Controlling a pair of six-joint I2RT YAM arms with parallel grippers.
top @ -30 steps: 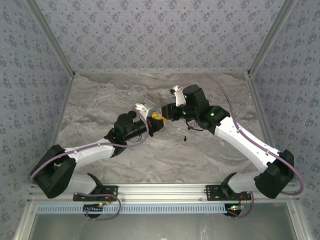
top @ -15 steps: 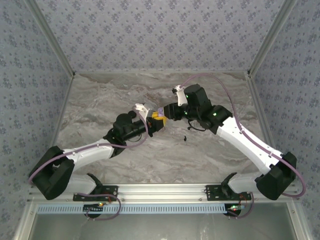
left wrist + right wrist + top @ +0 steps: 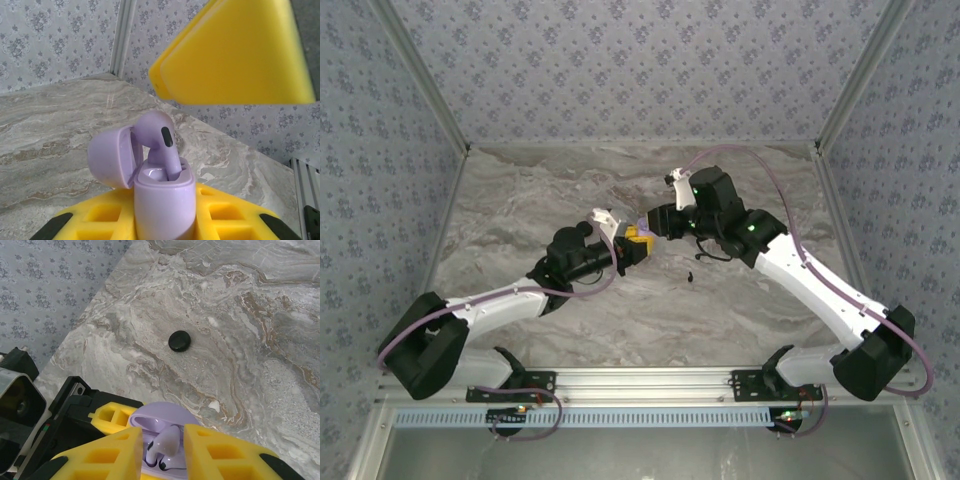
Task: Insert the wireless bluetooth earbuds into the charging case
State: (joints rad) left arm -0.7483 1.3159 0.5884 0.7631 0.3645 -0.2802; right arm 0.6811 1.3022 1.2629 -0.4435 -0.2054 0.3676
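Over the last second the right gripper (image 3: 658,220) had edged a little away from the left gripper (image 3: 636,244), while the left one barely moved. That small widening of the gap looked like the right gripper backing off after the placing move.

The left gripper was clenched on the small pale lilac plastic charging case (image 3: 162,210), holding it upright between its yellow fingertips with the hinged lid swung back. One pale lilac earbud with a dark oval spot (image 3: 159,137) stood stem-down in the case's well, directly above the left fingertips and just below the right ones. Its rounded head rose well above the case rim.

The right gripper's blocky yellow fingers (image 3: 110,455) stood slightly apart, and the earbud showed through the gap beyond them. A strip of wall separated them from the earbud's head in the left wrist view, so they appeared to have released it.

The earbud probably needed a further push to seat. Whether a second earbud already lay in the case could not be told.

A small black round puck (image 3: 179,341) lay on the grey marble table (image 3: 250,315), well ahead of the right gripper.
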